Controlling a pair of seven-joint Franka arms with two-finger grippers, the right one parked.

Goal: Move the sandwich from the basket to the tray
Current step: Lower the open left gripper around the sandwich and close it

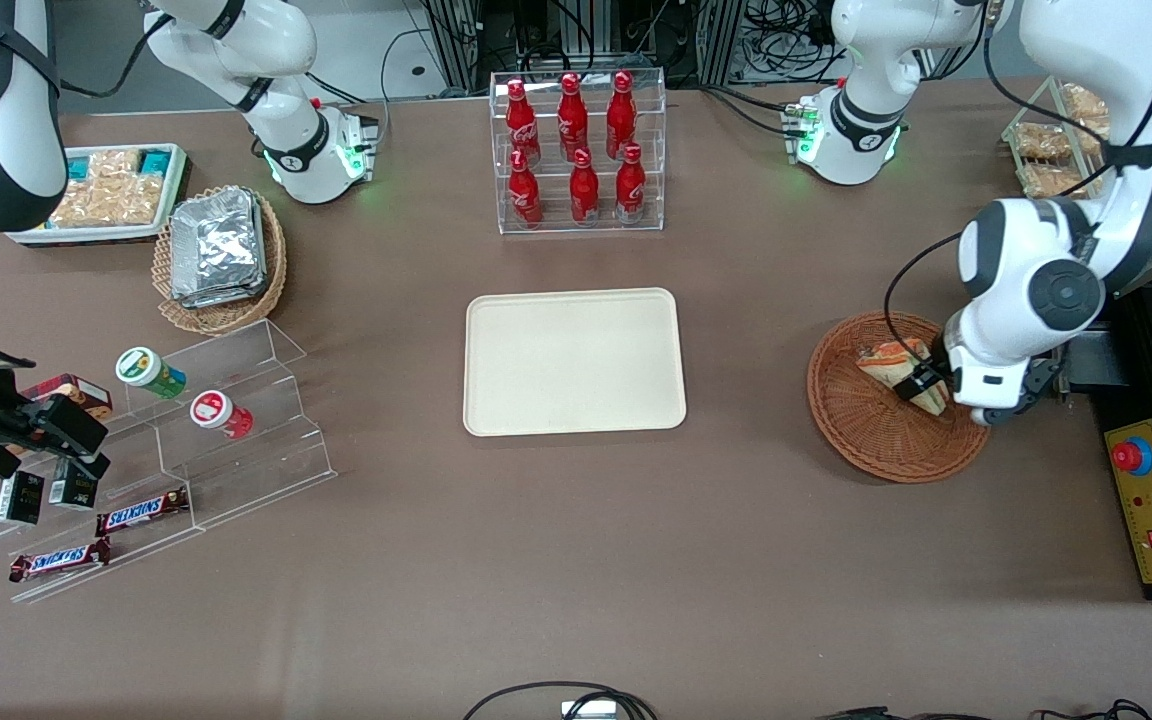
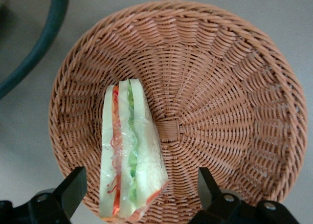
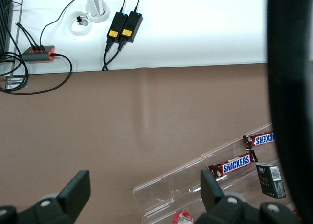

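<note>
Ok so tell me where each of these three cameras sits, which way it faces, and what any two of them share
Front view: high, facing both arms across the table, tray central; gripper over the basket.
Left wrist view: on the working arm, looking down between the open gripper fingers at the sandwich in the basket.
Right wrist view: on the parked arm, over Snickers bars.
Shared: front and left wrist views both show sandwich and basket.
</note>
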